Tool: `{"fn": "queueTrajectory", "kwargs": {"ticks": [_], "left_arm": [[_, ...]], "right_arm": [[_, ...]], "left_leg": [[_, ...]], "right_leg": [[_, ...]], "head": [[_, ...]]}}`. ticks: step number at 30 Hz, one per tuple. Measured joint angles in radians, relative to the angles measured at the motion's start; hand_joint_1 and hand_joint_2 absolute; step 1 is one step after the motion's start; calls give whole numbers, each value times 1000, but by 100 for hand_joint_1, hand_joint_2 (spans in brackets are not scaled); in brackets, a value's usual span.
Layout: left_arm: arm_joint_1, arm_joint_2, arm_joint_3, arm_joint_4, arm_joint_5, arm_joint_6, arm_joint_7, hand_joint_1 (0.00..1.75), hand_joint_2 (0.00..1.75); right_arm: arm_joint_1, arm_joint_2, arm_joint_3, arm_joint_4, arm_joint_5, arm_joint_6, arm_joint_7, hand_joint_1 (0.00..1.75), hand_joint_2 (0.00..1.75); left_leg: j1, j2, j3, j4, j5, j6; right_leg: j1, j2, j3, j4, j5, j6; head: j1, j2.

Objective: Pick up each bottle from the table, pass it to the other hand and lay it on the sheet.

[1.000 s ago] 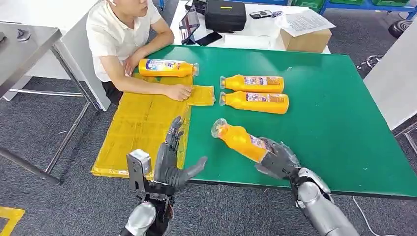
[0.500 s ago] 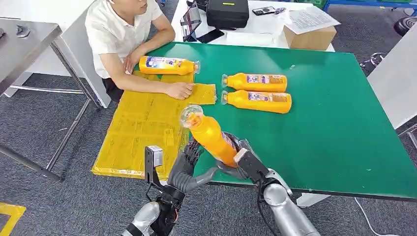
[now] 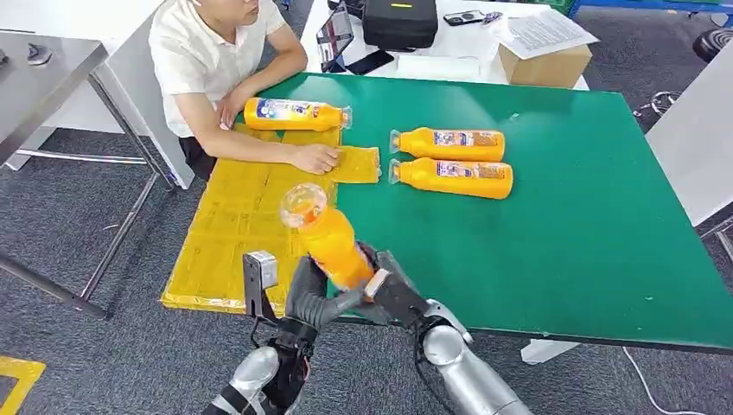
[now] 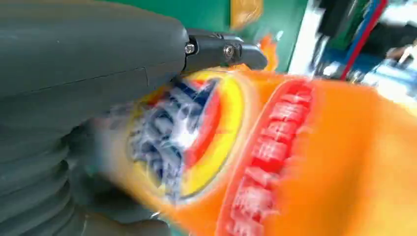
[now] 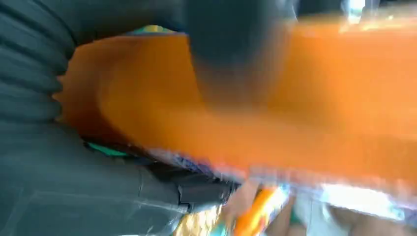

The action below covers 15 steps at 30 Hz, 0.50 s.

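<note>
Held bottle up over near desk edge, cap end tilted far-left, above yellow sheet edge. Right hand clamped on its base; left hand touching lower body from left, thumb under, can't tell if fingers fully closed. Person's hand resting on sheet's far part, w/ one bottle by forearm. Two more bottles side by side mid-desk. Smooth orange plastic, glossy label; green matte top

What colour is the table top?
Green; the table top shows best in the head view.
</note>
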Motion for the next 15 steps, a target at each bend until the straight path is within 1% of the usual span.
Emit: {"fn": "queueTrajectory", "kwargs": {"ticks": [2, 3, 8, 9, 10, 11, 14, 15], "left_arm": [[0, -5, 5, -1, -13, 33, -16, 0, 175], [0, -6, 6, -1, -13, 38, -17, 0, 175], [7, -6, 14, -1, 16, 19, -7, 0, 175], [7, -6, 15, -1, 20, 13, -6, 12, 175], [9, -5, 16, -2, 24, 5, -6, 162, 175], [13, -5, 17, -6, 28, -3, -7, 175, 175], [18, -5, 24, -10, 31, -18, -8, 175, 175], [19, -5, 27, -10, 36, -19, -8, 175, 175]], "right_arm": [[0, 8, 23, 12, 6, -6, -1, 175, 175], [0, 10, 31, 16, 7, -10, -1, 175, 175], [-1, 11, 57, 36, 3, -32, -16, 175, 175], [0, 11, 58, 38, -1, -34, -18, 175, 175], [0, 11, 60, 40, -4, -35, -20, 175, 175], [1, 11, 62, 40, -6, -38, -21, 175, 175], [1, 5, 67, 40, -6, -43, -23, 175, 175], [2, 4, 69, 40, -7, -45, -24, 148, 175]], "left_leg": [[0, 0, 0, 0, 0, 0], [0, 0, 0, 0, 0, 0], [0, 0, -1, 0, 0, 0], [-1, 0, -1, 0, 0, 0], [-1, 0, -1, 0, 0, 0], [-1, 1, -1, 0, 0, 0], [-1, 0, -1, 0, 0, 0], [-1, 1, 0, 0, 0, 0]], "right_leg": [[0, 0, 0, 0, 0, 0], [0, 0, 0, 0, 0, 0], [-1, 0, 0, 0, 0, 0], [-1, 0, 0, 0, 0, 0], [-1, 0, 0, 0, 0, 0], [-1, 0, 0, 0, 0, 0], [-1, 0, -1, 0, 0, 0], [-1, 0, -1, 0, 0, 0]], "head": [[1, 0], [-1, 0], [0, 0], [0, 0], [0, 0], [0, 0], [0, 0], [0, 0]]}}
